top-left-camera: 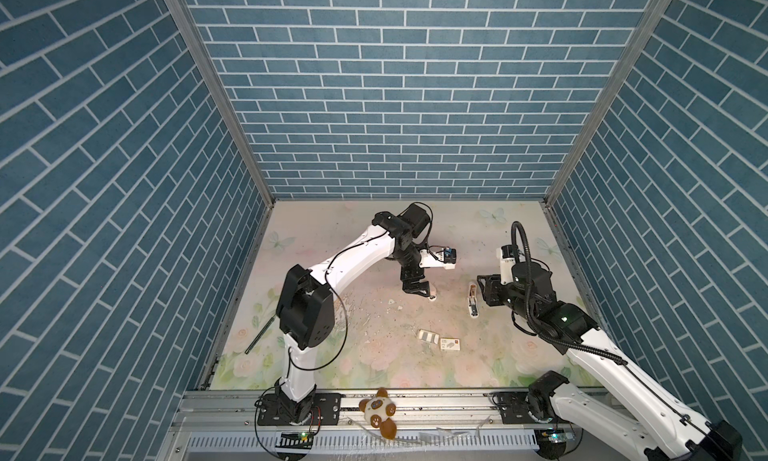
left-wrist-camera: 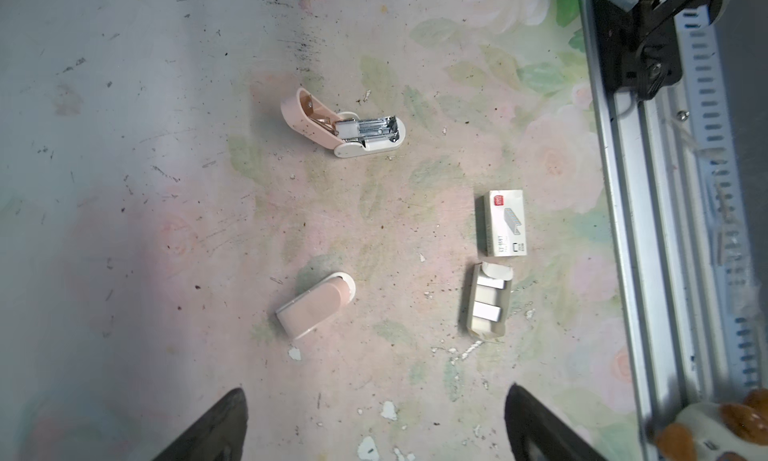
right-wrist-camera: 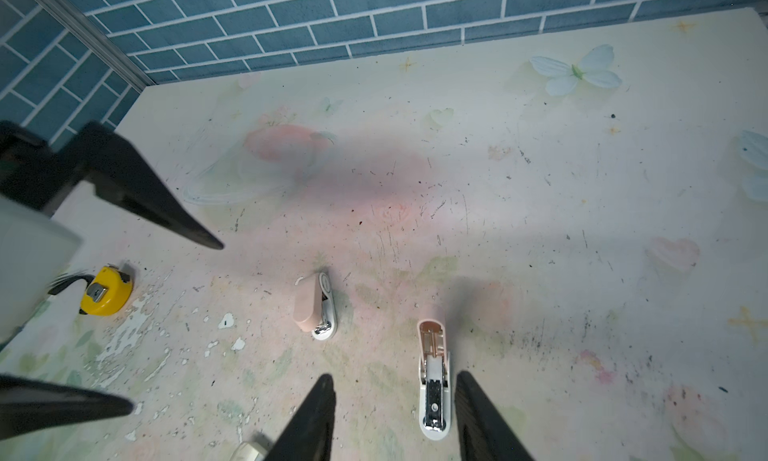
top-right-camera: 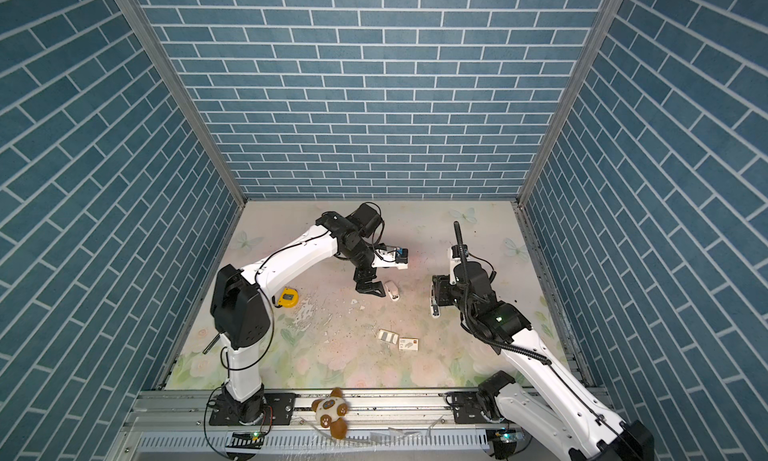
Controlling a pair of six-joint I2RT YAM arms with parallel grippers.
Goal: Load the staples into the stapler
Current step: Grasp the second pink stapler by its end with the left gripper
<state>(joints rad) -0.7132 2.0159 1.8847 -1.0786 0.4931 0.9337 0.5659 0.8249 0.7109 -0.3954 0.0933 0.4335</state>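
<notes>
Nearest the lens, a plush toy (top-left-camera: 378, 409) is seen on the front rail (top-left-camera: 415, 396), off the counter (top-left-camera: 353, 355). At the counter's far left a yellow tape measure (top-right-camera: 288, 297) is found. Next, the left tool (top-left-camera: 417, 289) is held above the counter, released wide with nothing between its fingers; a closed stapler (top-left-camera: 432, 293) lies near it. Forward of that tool, toward the rail, the staples (left-wrist-camera: 487, 311) are laid as silvery strips in their white tray (top-left-camera: 429, 336), with the printed sleeve (top-left-camera: 450, 344) just beside it on the right. The tray's long axis is set across the line joining the left tool's fingertips (left-wrist-camera: 232, 400), and this arm is judged the nearer. Further right, the open stapler (top-left-camera: 472, 299) is laid with its magazine (left-wrist-camera: 374, 127) bared, long axis running front to back. It is seen between the fingers (right-wrist-camera: 320, 405) of the right tool (right-wrist-camera: 395, 378), whose jaws are parted, not clamped: a gap shows on one side.
</notes>
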